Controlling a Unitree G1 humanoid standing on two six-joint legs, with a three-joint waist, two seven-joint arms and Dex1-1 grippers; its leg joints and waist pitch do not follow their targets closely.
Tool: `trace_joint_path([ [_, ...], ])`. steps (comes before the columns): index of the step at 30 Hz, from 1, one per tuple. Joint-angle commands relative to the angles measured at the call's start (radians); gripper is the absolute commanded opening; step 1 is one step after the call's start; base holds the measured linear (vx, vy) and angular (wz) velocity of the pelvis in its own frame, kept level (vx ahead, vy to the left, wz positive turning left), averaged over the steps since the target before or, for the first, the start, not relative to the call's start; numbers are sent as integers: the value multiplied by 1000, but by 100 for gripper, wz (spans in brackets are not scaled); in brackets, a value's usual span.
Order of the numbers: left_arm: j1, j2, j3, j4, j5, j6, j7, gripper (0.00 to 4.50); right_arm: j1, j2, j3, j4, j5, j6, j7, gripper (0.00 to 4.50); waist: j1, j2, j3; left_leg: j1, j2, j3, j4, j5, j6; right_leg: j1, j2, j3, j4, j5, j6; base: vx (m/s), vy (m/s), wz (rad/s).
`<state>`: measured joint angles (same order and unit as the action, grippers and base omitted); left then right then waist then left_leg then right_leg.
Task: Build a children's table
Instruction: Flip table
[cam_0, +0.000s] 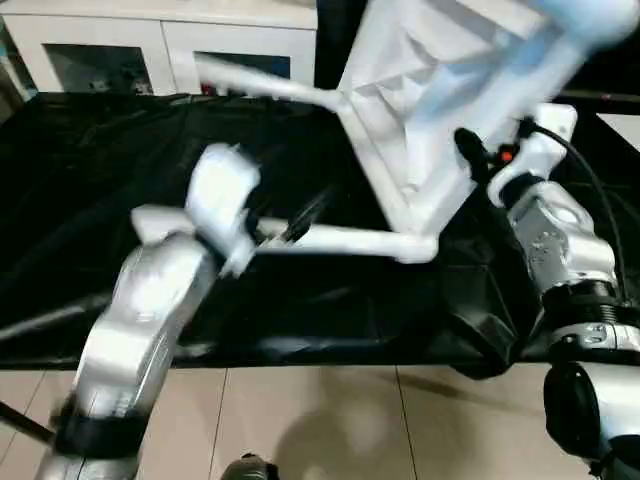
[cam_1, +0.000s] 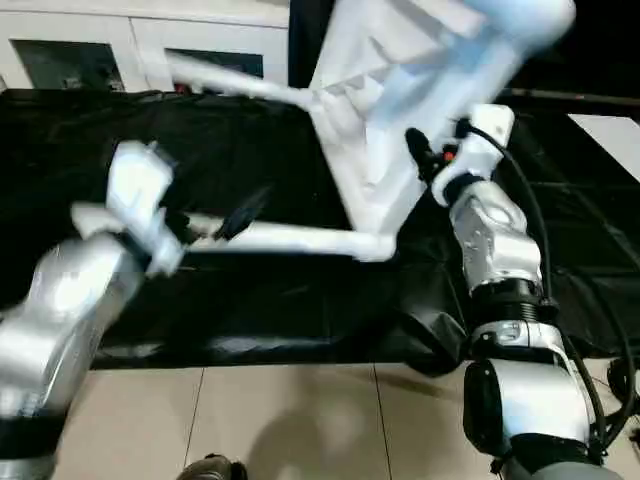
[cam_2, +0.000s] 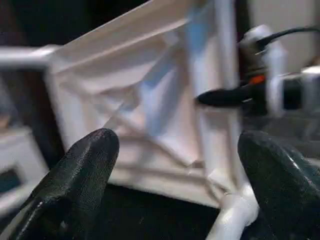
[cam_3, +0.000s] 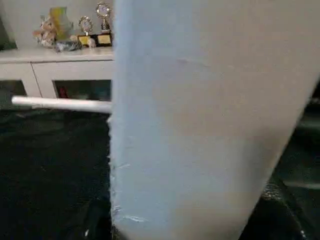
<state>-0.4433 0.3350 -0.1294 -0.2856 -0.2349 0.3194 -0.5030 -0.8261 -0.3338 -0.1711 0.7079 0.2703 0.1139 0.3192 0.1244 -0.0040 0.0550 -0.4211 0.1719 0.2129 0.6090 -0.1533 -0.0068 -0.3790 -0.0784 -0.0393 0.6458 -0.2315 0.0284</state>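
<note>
The children's table top stands tilted on edge over the black work table, with its ribbed underside towards me. One white leg sticks out to the back left. Another leg runs left from the lowest corner socket, and a third points up at the right, blurred. My right gripper grips the top's right rim, one black finger lying on the ribbed side. My left gripper is open beside the lower leg, its fingers spread wide with nothing between them.
The black-covered work table spreads under everything, its front edge near me. Behind it stands a white glass-door cabinet with small trophies on it. Pale floor tiles lie in front.
</note>
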Motion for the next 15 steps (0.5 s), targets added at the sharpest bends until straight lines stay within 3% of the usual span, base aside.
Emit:
trace_joint_path([
  [1, -41, 16, -41, -3, 39, -16, -36, 436, 6, -29, 1, -10, -38, 0, -44, 182, -13, 10, -71, 50, 56, -40, -80, -283, -116, 11, -61, 36, -80, -86, -162, 0, 0, 0],
  [2, -81, 18, -51, 4, 58, -33, -43, 436, 9, -32, 10, -19, -52, -4, -50, 179, -12, 11, -72, 51, 56, -39, -79, -273, -112, 12, -60, 36, -78, -73, -165, 0, 0, 0],
  [3, -107, 19, -57, 11, 70, -45, -45, 436, 12, -34, 17, -26, -63, -6, -54, 176, -14, 20, -74, 50, 54, -38, -75, -259, -110, 13, -59, 35, -77, -49, -170, 0, 0, 0],
  [4, -121, 19, -59, 15, 78, -51, -44, 436, 13, -34, 21, -28, -67, -6, -53, 174, -12, 17, -74, 49, 54, -37, -74, -249, -107, 14, -59, 35, -76, -35, -175, 0, 0, 0],
  [6, -202, 30, -70, 40, 115, -82, -48, 436, 19, -32, 32, -39, -79, -7, -52, 170, -11, 25, -73, 50, 54, -39, -73, -250, -99, 15, -60, 34, -74, -29, -188, 0, 0, 0],
  [9, -311, 75, -97, 97, 223, -179, -53, 450, 23, -31, 50, -53, -107, -13, -61, 168, -13, 25, -74, 50, 55, -39, -72, -257, -94, 18, -62, 35, -76, -53, -191, 0, 0, 0],
  [15, -351, 91, -99, 116, 263, -267, -62, 450, 17, -28, 58, -55, -132, -13, -85, 168, -15, 31, -76, 47, 57, -38, -70, -228, -88, 19, -62, 33, -70, -10, -213, 0, 0, 0],
])
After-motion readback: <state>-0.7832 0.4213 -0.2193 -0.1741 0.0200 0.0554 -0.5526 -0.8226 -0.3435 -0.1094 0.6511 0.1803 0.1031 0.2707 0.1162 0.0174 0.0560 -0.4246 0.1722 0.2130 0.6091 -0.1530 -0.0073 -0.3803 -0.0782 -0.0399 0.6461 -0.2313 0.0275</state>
